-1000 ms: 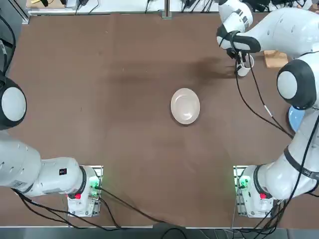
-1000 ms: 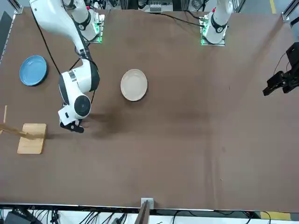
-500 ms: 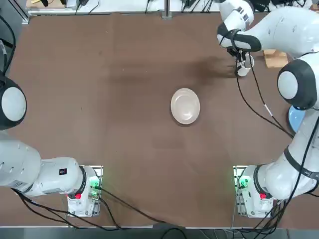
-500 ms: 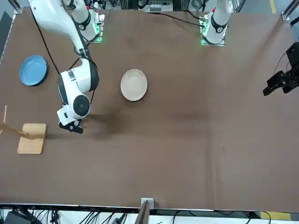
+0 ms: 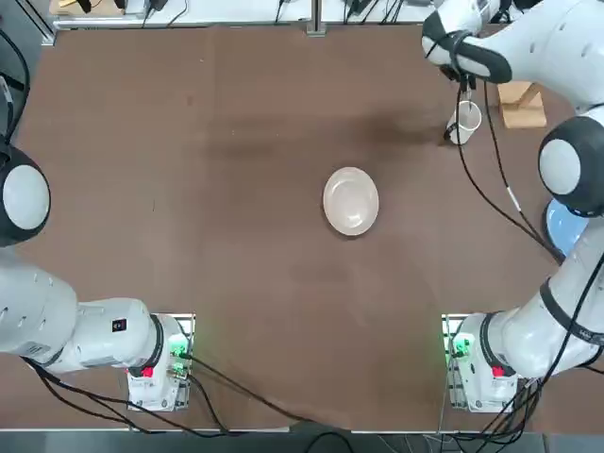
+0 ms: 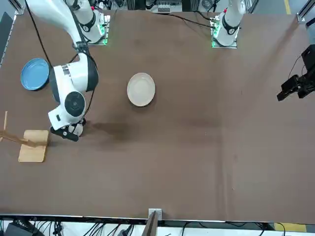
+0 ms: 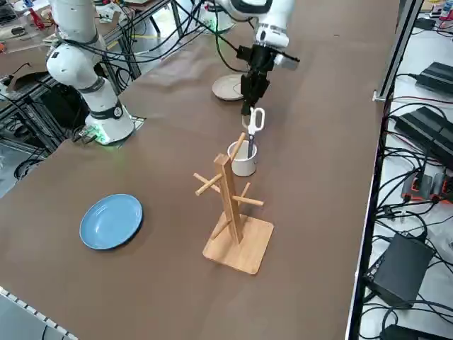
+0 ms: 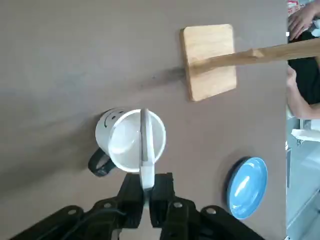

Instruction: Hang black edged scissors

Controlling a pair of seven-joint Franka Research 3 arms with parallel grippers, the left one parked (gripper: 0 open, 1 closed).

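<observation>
The right gripper [image 7: 252, 96] clamps the pale-handled, black edged scissors [image 7: 253, 126] above the white mug [image 7: 243, 159], near the bench's far right corner.

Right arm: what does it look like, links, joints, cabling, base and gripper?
The right arm has glossy white rounded links with dark joint caps. A thin black cable hangs loose along it. Its base glows green with a red spot. The right gripper is black, with two slim fingers.

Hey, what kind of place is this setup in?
Most likely a robotics lab. The right gripper holds the black edged scissors over a white mug beside a wooden rack, and cables and electronics crowd the floor.
</observation>
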